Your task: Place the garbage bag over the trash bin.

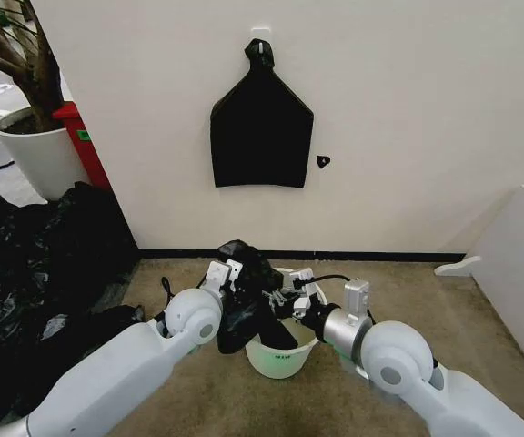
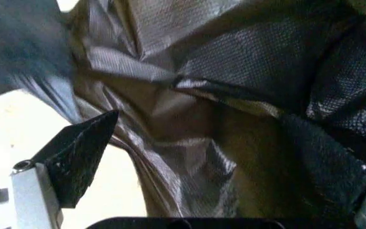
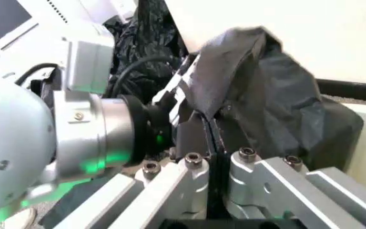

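- The left arm reaches forward, its left gripper (image 1: 228, 276) wide open by black plastic, one dark fingertip (image 2: 81, 148) showing.
- The right arm bends inward, its right gripper (image 1: 291, 293) pinched closed on plastic.

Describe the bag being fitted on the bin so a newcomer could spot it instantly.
Below the flat black shield-shaped bundle hanging on the white wall, a round white plastic bucket stands on the carpet. The thin glossy black bag is bunched over its rim between both arms. Unlike the black sheeting heap leftward, it touches the bucket.
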Available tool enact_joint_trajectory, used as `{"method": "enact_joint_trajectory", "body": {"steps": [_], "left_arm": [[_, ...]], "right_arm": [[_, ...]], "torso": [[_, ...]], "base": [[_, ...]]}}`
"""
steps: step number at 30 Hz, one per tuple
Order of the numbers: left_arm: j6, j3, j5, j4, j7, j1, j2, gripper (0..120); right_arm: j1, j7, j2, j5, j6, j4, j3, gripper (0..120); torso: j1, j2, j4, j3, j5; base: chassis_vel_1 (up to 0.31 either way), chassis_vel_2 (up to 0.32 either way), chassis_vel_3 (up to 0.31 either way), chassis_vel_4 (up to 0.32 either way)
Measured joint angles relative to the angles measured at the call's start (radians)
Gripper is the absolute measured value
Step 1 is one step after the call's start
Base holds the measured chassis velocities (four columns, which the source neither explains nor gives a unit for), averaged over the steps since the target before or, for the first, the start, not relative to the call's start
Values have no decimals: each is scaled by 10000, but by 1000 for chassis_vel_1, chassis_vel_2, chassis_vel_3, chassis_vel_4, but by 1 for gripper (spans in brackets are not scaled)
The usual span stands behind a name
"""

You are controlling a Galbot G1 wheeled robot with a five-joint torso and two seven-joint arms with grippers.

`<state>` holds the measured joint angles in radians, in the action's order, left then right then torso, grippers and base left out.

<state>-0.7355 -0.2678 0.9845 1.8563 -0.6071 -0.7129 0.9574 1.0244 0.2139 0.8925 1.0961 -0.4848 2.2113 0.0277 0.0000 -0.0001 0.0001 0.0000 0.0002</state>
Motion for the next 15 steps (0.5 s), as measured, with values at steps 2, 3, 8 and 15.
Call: {"method": "enact_joint_trajectory", "body": {"steps": [2,3,8,15], "left_arm": [[-1,-47,-3,-94,41,3,127,100],[-1,-96,-3,-116,44,25,198,100],[-1,-209,1,-129,-14,105,353,100],[-1,-286,81,123,-494,112,264,100]], "right_arm": [[2,50,-24,32,0,2,-32,0],[10,65,-45,40,0,-6,-55,0],[57,87,-77,91,-2,-70,-154,0],[-41,139,-38,495,-93,-433,-330,0]], "torso": [[0,0,0,0,-1],[0,0,0,0,-1],[0,0,-2,0,-1],[0,0,-1,0,-2]], "base": [[0,0,0,0],[0,0,0,0],[0,0,0,0],[0,0,0,0]]}}
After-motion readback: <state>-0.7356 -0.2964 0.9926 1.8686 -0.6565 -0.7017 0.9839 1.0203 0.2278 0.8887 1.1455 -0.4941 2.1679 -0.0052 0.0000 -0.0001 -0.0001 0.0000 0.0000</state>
